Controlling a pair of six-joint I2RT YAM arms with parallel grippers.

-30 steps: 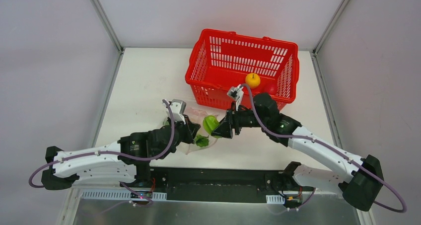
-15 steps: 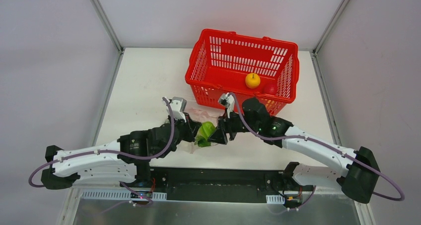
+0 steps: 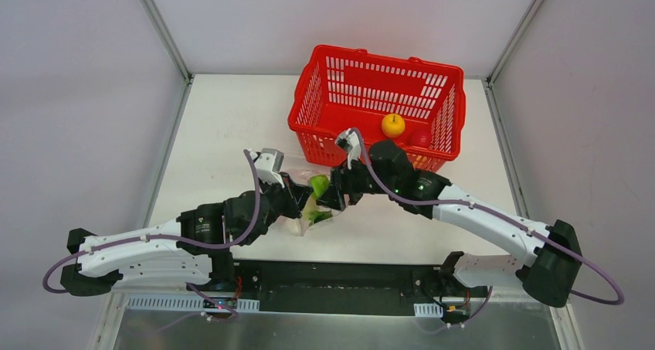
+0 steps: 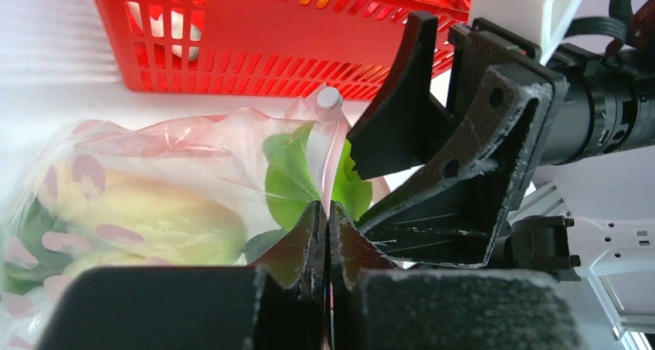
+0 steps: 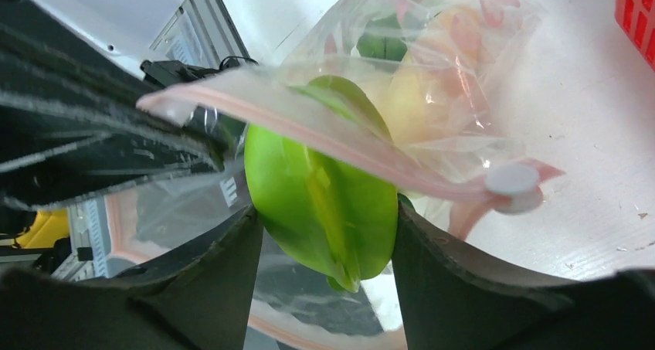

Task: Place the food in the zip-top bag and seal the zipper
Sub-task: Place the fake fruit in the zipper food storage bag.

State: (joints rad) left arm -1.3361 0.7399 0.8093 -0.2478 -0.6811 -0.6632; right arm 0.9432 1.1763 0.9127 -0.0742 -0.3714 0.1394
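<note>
Zip-top bag [image 3: 297,225]: it lay on the worktop between the 2 tools, just in front of the red basket. It was clear and crinkly, with pink spots on it [image 4: 93,172].
Zipper [image 5: 324,130]: the thin pink strip ran along the bag's mouth. The mouth was open. A small white slider [image 5: 512,181] sat at 1 end of the strip.
Food in the bag: 1 pale yellow food piece [image 4: 154,211] lay inside, and something dark green showed beside it at the bag's far end.
Green leafy piece [image 5: 324,203]: it was bright green and sat right at the bag's mouth, with its top tucked under the pink strip. From above [image 3: 317,185] it showed between the 2 tools.
Right tool [image 5: 328,238]: its 2 fingers sat on both sides of the green leafy piece and were opening. It pointed into the bag's mouth.
Left tool [image 4: 325,219]: it was clenched tight on the bag's edge, with the pink strip pinched between its fingers. It faced the right tool, very close.
Yellow ball [image 3: 393,124]: it sat inside the red basket.
Red ball [image 3: 419,139]: it sat in the basket too, just beside the yellow ball.
Red basket [image 3: 305,107]: it stood at the back of the worktop, behind both tools.
Worktop [image 3: 224,126]: it was white and flat.
</note>
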